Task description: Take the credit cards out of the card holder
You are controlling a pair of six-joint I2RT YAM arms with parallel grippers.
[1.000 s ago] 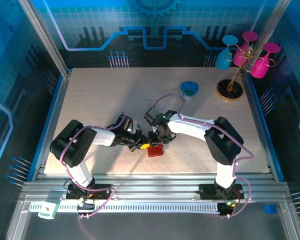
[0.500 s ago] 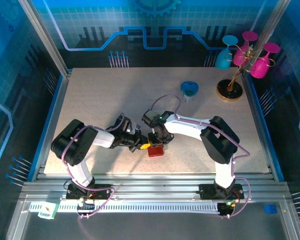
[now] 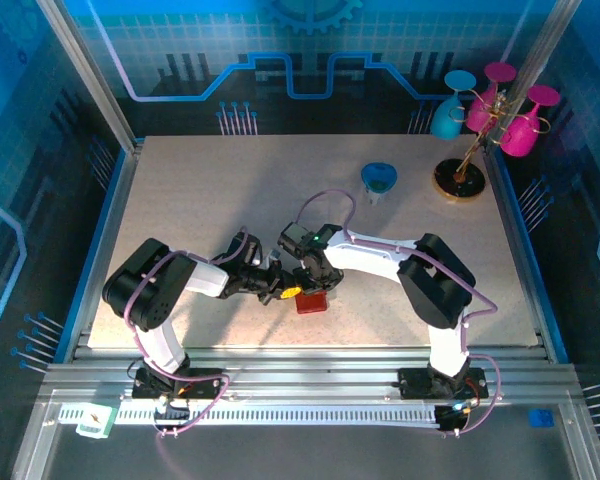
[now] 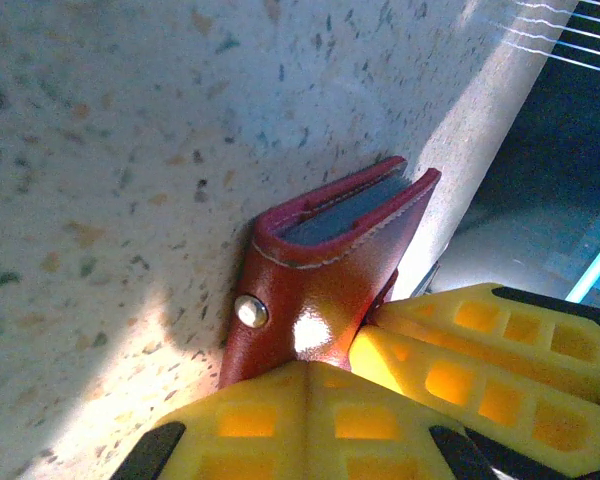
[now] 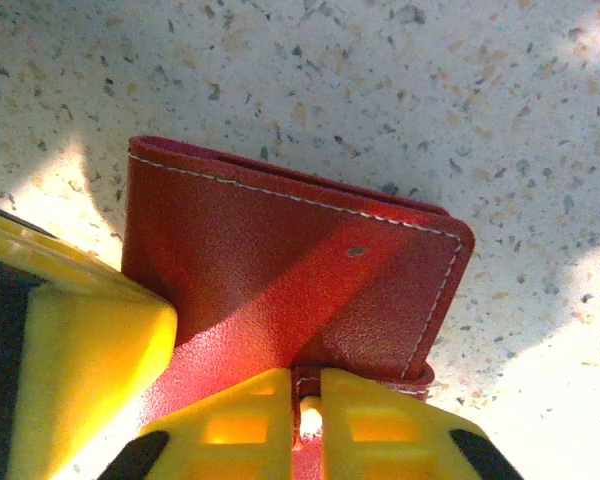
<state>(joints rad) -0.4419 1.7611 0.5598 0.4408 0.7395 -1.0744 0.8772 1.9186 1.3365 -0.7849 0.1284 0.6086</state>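
The red card holder point(image 3: 311, 302) rests near the table's front middle, folded shut. My left gripper point(image 3: 280, 290) is shut on its snap end point(image 4: 248, 312); the jaws meet over the red cover point(image 4: 315, 365). My right gripper point(image 3: 308, 280) comes from the other side and is shut on the holder's thin red tab point(image 5: 310, 385). In the right wrist view the stitched cover point(image 5: 280, 270) spreads ahead, with a left finger point(image 5: 70, 350) beside it. A grey-blue layer point(image 4: 345, 205) shows between the covers. The credit cards are hidden inside.
A blue bowl point(image 3: 379, 178) sits at the back right. To the right of it a stand point(image 3: 460, 180) carries pink and cyan glasses point(image 3: 500, 105). Both arms crowd together over the holder. The table's front edge point(image 3: 310, 348) lies just in front of the holder.
My right gripper has closed from partly open onto the holder's tab, and its arm has shifted slightly left. The left gripper has stayed shut on the holder.
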